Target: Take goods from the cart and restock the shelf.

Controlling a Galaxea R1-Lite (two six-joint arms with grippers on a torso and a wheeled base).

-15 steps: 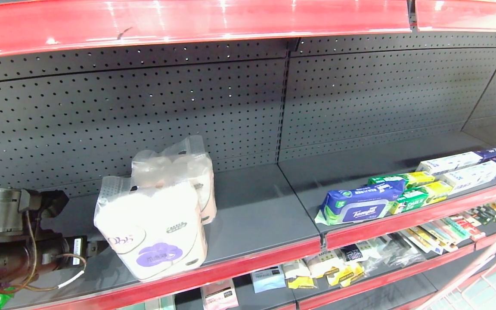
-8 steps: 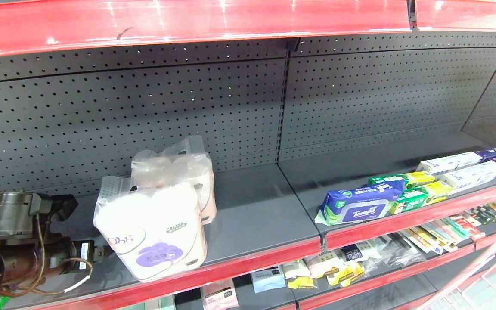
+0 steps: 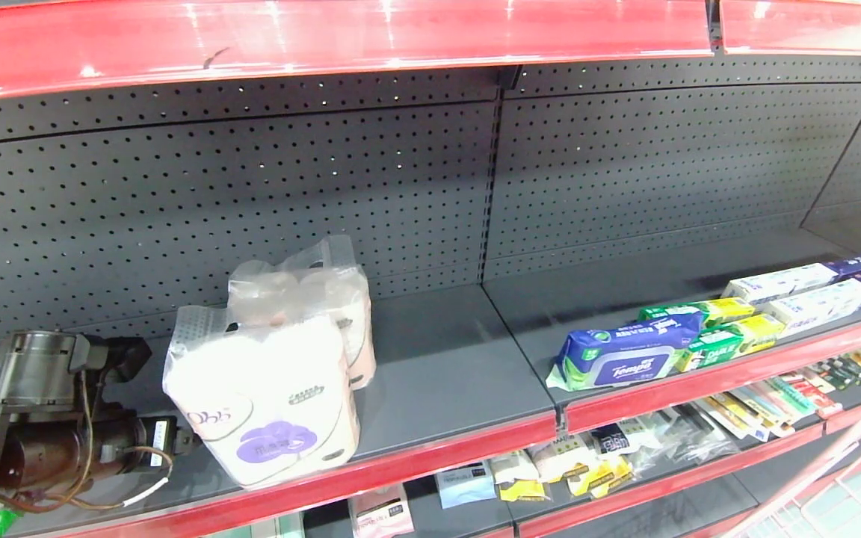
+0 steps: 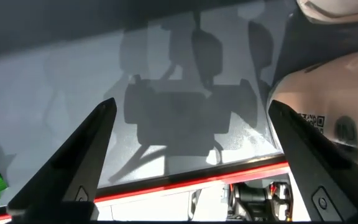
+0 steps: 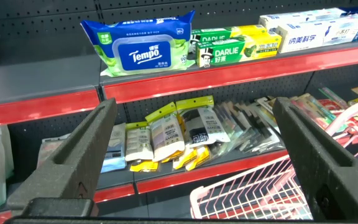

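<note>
The left gripper (image 4: 191,106) advances rightward along the shelf (image 3: 438,373), narrowing its gap to the toilet paper pack (image 3: 266,396).

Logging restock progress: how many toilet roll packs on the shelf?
2. Front toilet roll pack at the shelf edge; rear toilet roll pack behind it, by the pegboard. Others may be hidden.

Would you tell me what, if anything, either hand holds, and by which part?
Nothing; the left hand and the right hand are both open and empty.
</note>
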